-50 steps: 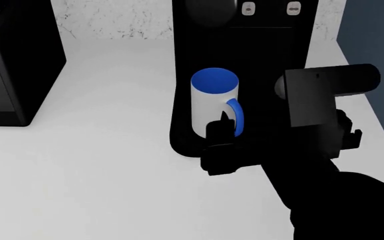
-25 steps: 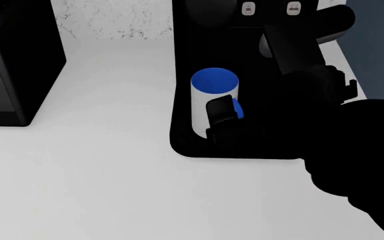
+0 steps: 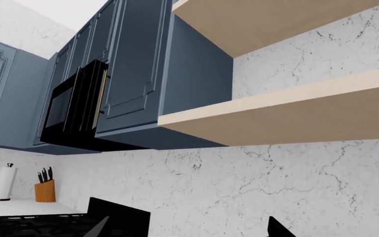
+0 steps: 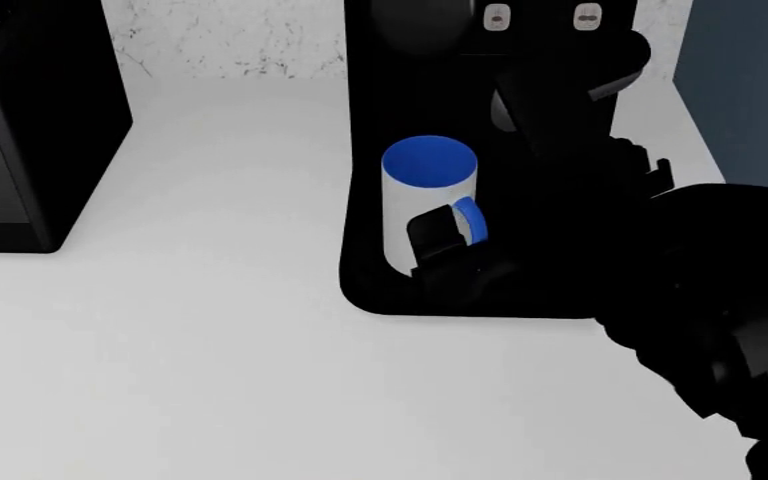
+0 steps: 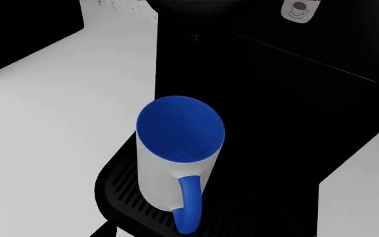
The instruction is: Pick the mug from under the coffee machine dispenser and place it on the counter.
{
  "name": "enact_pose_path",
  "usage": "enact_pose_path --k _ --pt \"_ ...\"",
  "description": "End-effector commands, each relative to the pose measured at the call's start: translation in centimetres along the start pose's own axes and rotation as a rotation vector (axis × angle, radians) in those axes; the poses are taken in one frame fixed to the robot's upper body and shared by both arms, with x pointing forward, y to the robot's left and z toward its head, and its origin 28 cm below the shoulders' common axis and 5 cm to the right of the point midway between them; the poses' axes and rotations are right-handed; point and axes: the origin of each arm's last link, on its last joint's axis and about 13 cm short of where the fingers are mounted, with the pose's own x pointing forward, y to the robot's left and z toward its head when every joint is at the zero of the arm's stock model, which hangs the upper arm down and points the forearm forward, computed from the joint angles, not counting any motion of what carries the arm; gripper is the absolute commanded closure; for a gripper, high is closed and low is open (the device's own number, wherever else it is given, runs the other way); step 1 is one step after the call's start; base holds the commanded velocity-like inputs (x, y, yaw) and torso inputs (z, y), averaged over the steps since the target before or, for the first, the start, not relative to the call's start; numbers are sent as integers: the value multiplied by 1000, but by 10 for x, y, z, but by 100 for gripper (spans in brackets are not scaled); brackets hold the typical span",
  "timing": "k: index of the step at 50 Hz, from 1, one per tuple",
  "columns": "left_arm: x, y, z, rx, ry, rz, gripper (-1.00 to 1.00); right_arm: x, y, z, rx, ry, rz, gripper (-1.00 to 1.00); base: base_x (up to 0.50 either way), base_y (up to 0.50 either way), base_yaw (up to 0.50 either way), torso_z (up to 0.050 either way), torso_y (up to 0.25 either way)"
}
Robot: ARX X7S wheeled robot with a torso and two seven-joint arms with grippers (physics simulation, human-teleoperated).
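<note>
The white mug (image 4: pixel 418 205) with a blue inside stands upright on the black base tray (image 4: pixel 364 290) of the coffee machine dispenser (image 4: pixel 491 90), its blue handle (image 4: pixel 472 222) towards me. My right gripper (image 4: pixel 458 245) is open at the handle, one finger (image 4: pixel 431 232) short of the mug's wall; the other is lost against the black machine. The right wrist view shows the mug (image 5: pixel 170 168) and its handle (image 5: pixel 188 210) close up, with one fingertip (image 5: pixel 100 231) at the edge. My left gripper (image 3: pixel 186 233) is open and empty, pointing at the wall. The white counter (image 4: pixel 197 350) lies around the machine.
A black boxy appliance with a knob (image 4: pixel 11 150) stands at the counter's left. A blue-grey wall (image 4: pixel 744 70) is right of the machine, marble backsplash (image 4: pixel 224 40) behind. The left wrist view shows wooden shelves (image 3: pixel 295 113), blue cabinets (image 3: pixel 136 74), a microwave (image 3: pixel 74 111) and a knife block (image 3: pixel 45 190).
My right arm has moved forward and towards the machine. The gripper has closed in on the mug's handle. The mug has not moved.
</note>
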Motion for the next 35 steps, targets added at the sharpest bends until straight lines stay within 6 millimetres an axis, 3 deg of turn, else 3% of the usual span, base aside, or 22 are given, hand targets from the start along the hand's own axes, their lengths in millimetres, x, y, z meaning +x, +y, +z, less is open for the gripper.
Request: enact_pose_path --k 1,18,35 --pt "0 0 0 4 -1 -1 -100 16 -2 -8 -17 20 25 -100 0 0 0 0 0" --pt "0 0 0 6 -5 -1 -100 33 -12 -13 12 36 4 -100 0 0 0 0 0" --pt "0 -1 1 4 -9 -6 -100 43 -3 -14 13 54 47 -100 0 0 0 0 0"
